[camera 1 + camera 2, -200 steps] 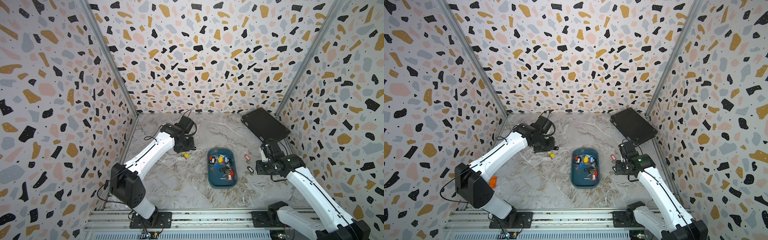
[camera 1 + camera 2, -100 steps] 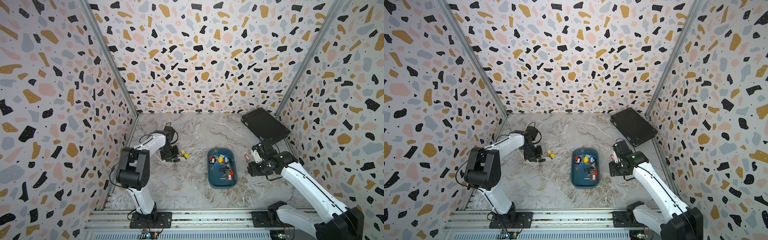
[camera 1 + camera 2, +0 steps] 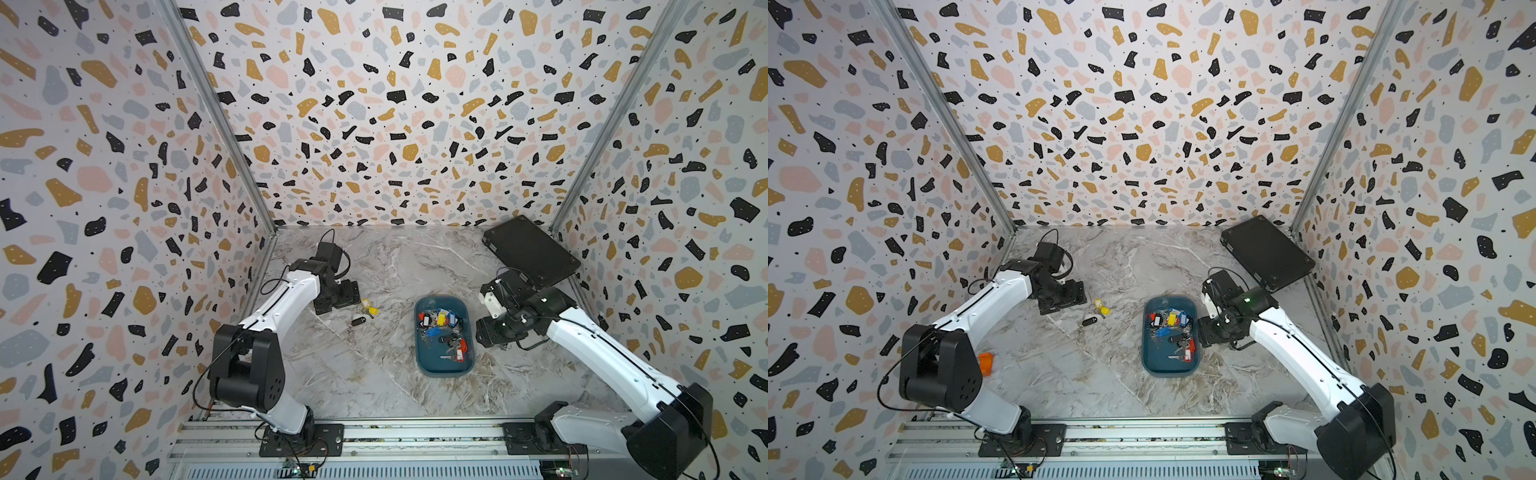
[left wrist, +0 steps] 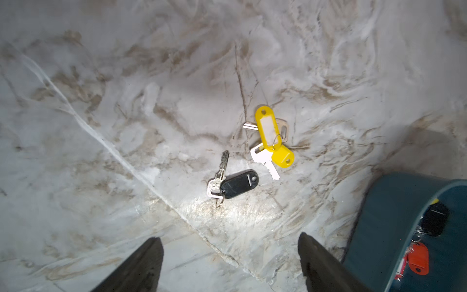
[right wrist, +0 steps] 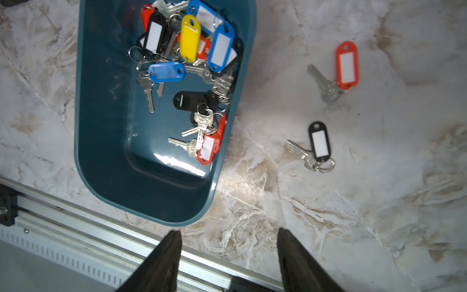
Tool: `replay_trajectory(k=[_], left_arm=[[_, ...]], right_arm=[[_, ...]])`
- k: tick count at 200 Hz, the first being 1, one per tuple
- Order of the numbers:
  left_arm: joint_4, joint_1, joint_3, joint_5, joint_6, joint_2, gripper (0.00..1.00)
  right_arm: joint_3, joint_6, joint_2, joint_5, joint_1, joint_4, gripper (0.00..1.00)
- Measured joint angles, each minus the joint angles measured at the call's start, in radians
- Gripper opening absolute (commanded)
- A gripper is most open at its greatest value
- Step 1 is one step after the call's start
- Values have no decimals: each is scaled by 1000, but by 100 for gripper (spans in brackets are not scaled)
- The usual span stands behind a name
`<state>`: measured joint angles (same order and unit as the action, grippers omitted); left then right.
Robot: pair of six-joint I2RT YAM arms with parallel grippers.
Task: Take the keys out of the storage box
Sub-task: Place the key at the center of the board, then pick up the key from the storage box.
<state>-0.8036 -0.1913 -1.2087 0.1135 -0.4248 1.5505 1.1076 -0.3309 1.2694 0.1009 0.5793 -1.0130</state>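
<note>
While left gripper point(image 4: 228, 239) and right gripper point(image 5: 228, 231) gape empty, keys point(image 5: 201, 121) in storage box point(image 5: 101, 131) look light, probably tangled; pinch a tag point(image 5: 219, 48).

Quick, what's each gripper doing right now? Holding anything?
Left gripper: open, holding nothing.
Right gripper: open, holding nothing.
</note>
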Motion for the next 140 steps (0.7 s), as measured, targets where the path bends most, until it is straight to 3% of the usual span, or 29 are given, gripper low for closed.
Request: replay_trajectory(k=[71,140], left_arm=[[13,12,23,32,21,8,88],[13,19,23,63,21,8,88]], right_arm=[[98,-24,285,6,95,86,58],[137,27,554,-20,108,129,49]])
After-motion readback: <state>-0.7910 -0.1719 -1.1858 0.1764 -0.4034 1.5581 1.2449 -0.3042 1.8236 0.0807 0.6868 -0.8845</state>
